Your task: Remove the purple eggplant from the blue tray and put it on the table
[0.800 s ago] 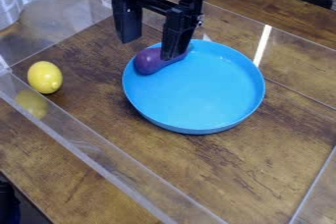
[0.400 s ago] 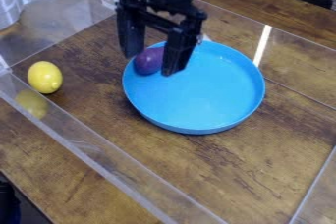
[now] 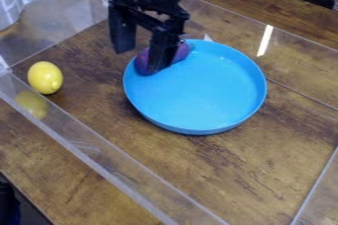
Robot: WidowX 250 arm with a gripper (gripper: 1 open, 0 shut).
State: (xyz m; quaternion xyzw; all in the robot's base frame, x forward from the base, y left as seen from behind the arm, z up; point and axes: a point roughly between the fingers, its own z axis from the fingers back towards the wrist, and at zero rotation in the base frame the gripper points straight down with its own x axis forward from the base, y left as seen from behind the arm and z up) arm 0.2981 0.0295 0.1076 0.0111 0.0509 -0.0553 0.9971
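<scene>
Beside the open gripper (image 3: 142, 45), purple eggplant (image 3: 146, 62) partly hidden by 1 finger.

You have a yellow lemon (image 3: 45, 77) at the far left, lying alone beside the clear plastic edging (image 3: 93, 155) strip.

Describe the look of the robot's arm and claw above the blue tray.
The claw is all black: two long, flat, straight fingers hang from a blocky black housing. What shows of the arm above it is black too, boxy and matte. No markings or labels can be made out at this resolution.
</scene>
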